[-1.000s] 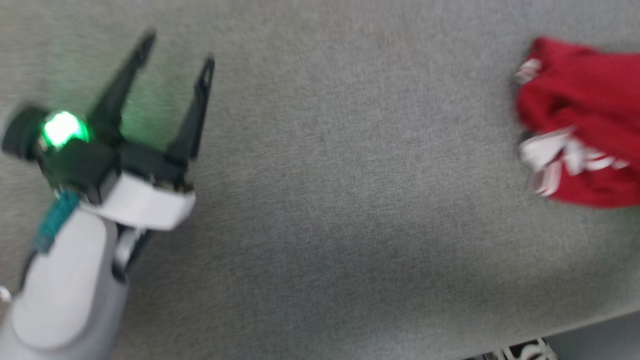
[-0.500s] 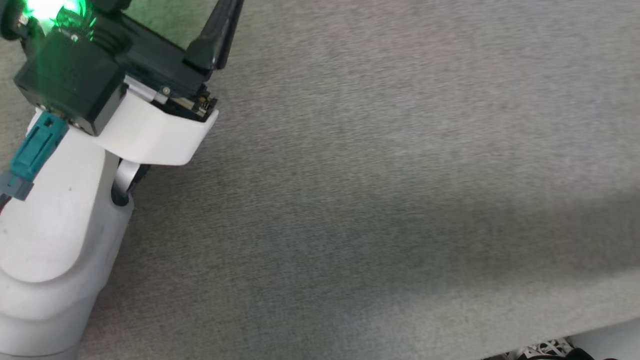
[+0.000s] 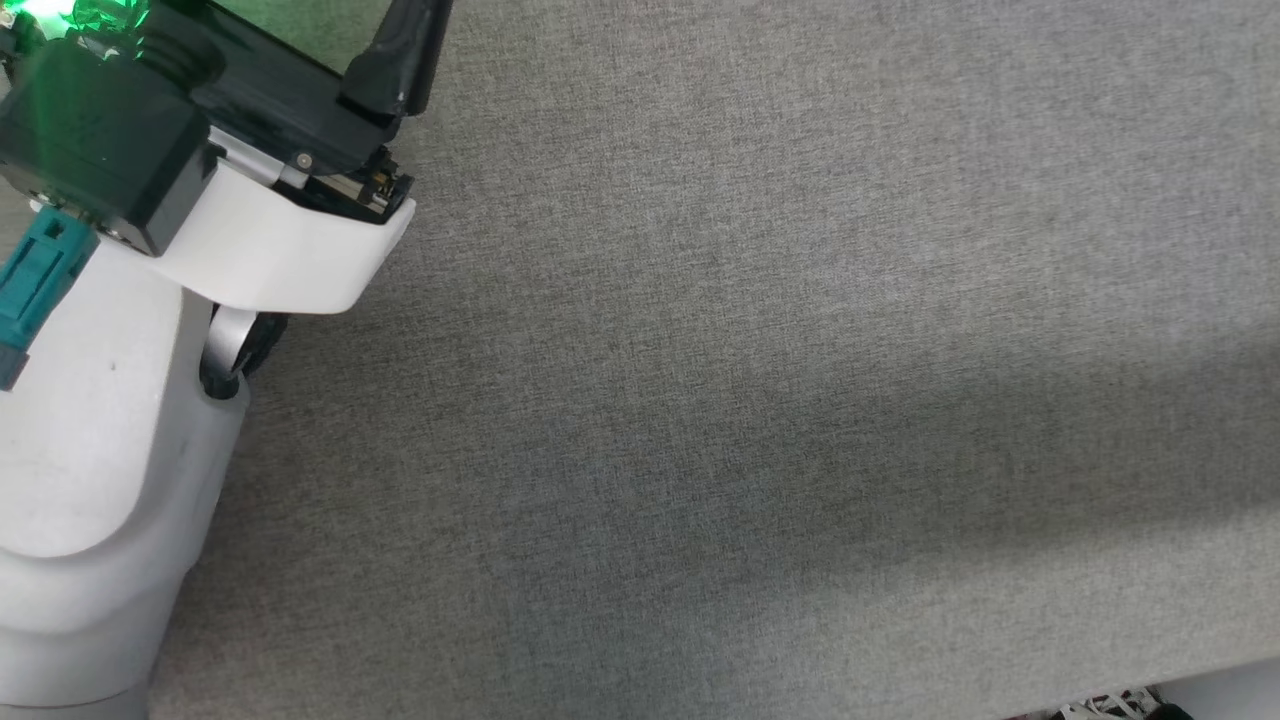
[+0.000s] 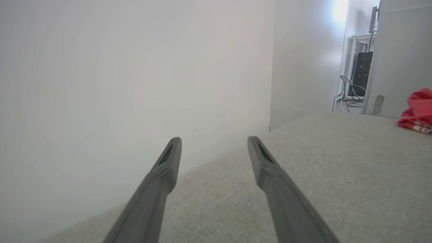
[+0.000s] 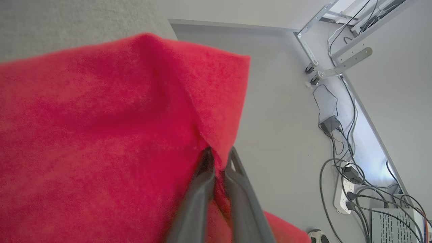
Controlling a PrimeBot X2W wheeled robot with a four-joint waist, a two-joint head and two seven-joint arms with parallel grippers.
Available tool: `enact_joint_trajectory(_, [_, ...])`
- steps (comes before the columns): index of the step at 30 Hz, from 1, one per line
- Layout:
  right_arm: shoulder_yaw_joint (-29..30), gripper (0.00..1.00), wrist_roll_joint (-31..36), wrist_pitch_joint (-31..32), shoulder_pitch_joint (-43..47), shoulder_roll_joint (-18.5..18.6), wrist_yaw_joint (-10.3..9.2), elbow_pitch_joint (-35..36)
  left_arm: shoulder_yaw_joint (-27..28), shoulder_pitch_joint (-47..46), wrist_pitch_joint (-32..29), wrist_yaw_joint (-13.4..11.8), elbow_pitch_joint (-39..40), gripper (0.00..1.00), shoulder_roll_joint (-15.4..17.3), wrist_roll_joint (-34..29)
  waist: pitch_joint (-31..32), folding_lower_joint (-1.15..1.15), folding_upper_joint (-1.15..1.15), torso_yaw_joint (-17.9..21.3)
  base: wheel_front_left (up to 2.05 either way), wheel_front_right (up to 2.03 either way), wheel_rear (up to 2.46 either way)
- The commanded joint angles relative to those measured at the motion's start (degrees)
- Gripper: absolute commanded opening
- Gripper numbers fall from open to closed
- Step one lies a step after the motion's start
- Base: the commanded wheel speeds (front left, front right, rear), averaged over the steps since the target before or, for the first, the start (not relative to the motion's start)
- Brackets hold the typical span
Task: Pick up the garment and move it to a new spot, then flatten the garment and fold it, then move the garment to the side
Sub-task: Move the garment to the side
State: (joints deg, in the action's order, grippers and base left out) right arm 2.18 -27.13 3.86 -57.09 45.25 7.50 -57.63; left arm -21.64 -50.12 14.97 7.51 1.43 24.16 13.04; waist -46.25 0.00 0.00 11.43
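In the right wrist view the garment [image 5: 101,135] is a broad sheet of soft red fabric covering the left half. My right gripper [image 5: 219,157] is shut on a fold near its edge, and the cloth hangs from the pinched fingers. The left wrist view catches the garment [image 4: 418,108] as a small red heap with striped trim, far off at the right edge on the grey surface [image 4: 337,168]. My left gripper [image 4: 214,141] is open with nothing between its fingers, low over that surface. In the head view my pale left forearm [image 3: 100,450] rises at the left, one dark finger [image 3: 395,60] running off the top.
Grey cloth-covered tabletop [image 3: 750,400] spans the head view, its near edge [image 3: 1150,670] at the lower right. A white wall [image 4: 135,84] stands ahead of the left gripper. Below the right gripper is floor with cables and a power strip [image 5: 344,199].
The garment has moved out of the right side of the head view and the left arm fills more of the upper left. The left gripper stays open.
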Motion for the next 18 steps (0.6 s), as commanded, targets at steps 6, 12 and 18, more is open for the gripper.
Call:
enact_joint_trajectory(6, [-3.17, 1.00, 0.78, -4.04, -1.75, 0.54, -0.03, -1.86, 2.14, 3.59, 0.30, -0.08, -1.05, 1.00, -1.57, -0.34, 4.63, 0.00, 0.00, -0.97, 0.00, 0.00, 0.00])
enact_joint_trajectory(12, [-7.01, 1.00, -0.49, -6.58, -0.03, -1.82, -0.03, -0.19, 4.88, 9.91, 0.30, -0.08, -2.21, 1.00, -3.81, -0.18, 11.34, 0.00, 0.00, -2.40, 0.00, 0.00, 0.00])
enact_joint_trajectory(18, [-14.04, 1.00, -4.58, -9.47, 5.60, -5.71, -0.04, 6.49, 7.96, 19.70, 0.30, -0.07, -5.41, 1.00, -7.74, 0.46, 19.61, 0.00, 0.00, -5.69, 0.00, 0.00, 0.00])
